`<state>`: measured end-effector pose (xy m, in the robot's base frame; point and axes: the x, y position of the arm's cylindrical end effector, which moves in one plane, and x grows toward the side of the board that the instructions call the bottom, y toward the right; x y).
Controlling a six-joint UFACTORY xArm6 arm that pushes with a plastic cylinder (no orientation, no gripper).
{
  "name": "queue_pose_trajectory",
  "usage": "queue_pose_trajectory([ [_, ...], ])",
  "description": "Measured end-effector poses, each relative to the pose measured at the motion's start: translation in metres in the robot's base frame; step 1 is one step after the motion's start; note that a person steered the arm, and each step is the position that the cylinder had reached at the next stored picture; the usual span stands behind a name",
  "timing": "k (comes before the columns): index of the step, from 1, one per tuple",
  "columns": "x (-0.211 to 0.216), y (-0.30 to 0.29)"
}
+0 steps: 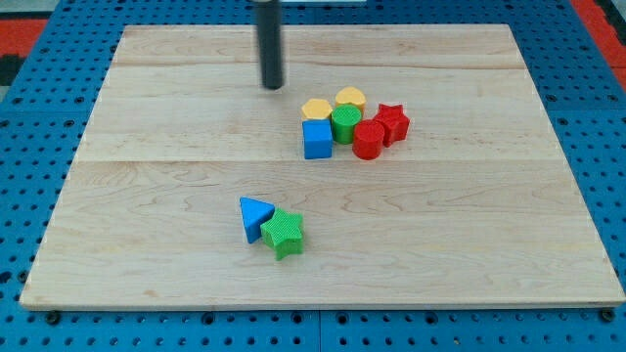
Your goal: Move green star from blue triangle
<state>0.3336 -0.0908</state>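
Camera view, single frame.

Tabletop [147,196]: pale wooden board, laid on blue perforated base [29,147].

My tip [272,86]: lower end of dark straight rod, entering from the view's top edge, set down in the upper middle of the board. Well apart from every block; nearest group lies toward the view's lower right of it. No claw fitted, so no wide, narrow or holding state to record.

Green star [283,232]: lower middle of the board, touching the blue triangle on that block's right and slightly lower side.

Blue triangle [254,216]: just left of the green star, pressed against it. Pair placed well below my tip and well apart from the upper cluster.

Upper cluster, right of centre, blocks packed together:
- blue cube [317,139], at the cluster's left and lower edge.
- yellow hexagon, above the blue cube.
- yellow heart [350,98], at the cluster's top.
- green cylinder [344,122], in the middle, between blue cube and red pieces.
- red cylinder [368,139], lower right of the green cylinder.
- red star [392,121], at the cluster's right edge.
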Motion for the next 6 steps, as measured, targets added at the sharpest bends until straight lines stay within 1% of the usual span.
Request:
queue_pose_trajectory([
  [1,0.053,-0.095],
  [2,0.174,-0.120],
  [3,0.239,-0.086],
  [4,0.244,-0.003],
  [5,0.234,0.060],
  [6,0.201,0.094],
])
